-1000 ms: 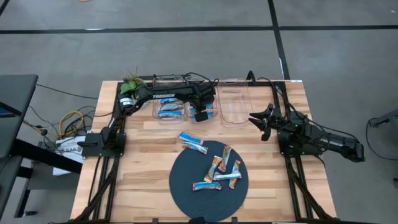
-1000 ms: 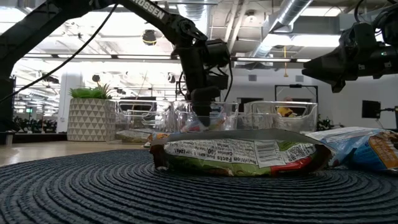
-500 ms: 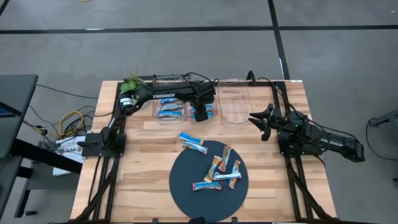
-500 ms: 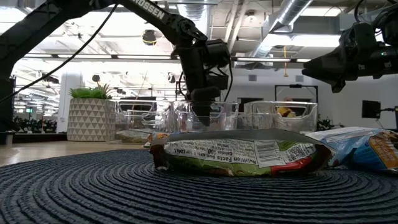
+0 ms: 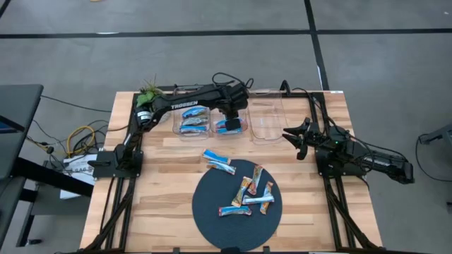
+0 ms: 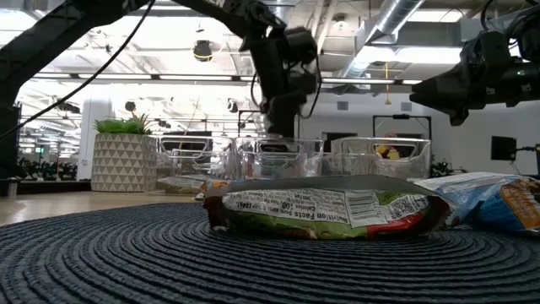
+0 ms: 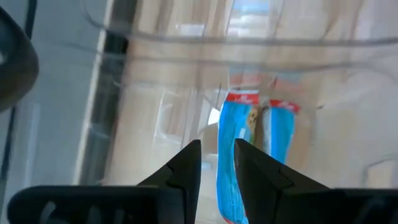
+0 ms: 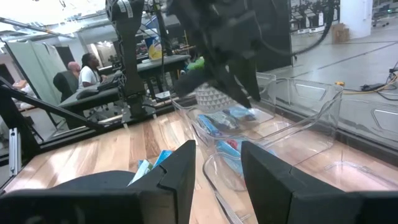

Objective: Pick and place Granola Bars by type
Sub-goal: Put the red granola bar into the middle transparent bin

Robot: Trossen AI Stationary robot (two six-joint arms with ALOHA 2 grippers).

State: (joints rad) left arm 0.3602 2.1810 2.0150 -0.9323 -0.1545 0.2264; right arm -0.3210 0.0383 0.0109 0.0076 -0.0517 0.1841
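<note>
Several granola bars (image 5: 251,190) lie on the dark round mat (image 5: 212,219), and two blue ones (image 5: 219,161) lie at its far edge. More blue bars lie in the left clear bin (image 5: 176,130) and the middle clear bin (image 5: 244,134). My left gripper (image 5: 229,121) hangs above the middle bin, pointing steeply down. Its fingers stand a little apart with nothing between them (image 7: 217,155), over two blue bars (image 7: 239,155) on the bin's floor. My right gripper (image 5: 293,141) waits open at the table's right, near the right bin (image 5: 268,120).
The three clear bins stand in a row along the table's far edge. A potted plant (image 5: 148,92) sits at the far left corner. In the low view a bar with a green and white wrapper (image 6: 325,207) lies flat on the mat. Bare wood shows on either side of the mat.
My left gripper has risen straight up out of the middle bin; its fingertips now stand above the bin's rim. The bars in the bin stay where they lay. The right arm has kept still.
</note>
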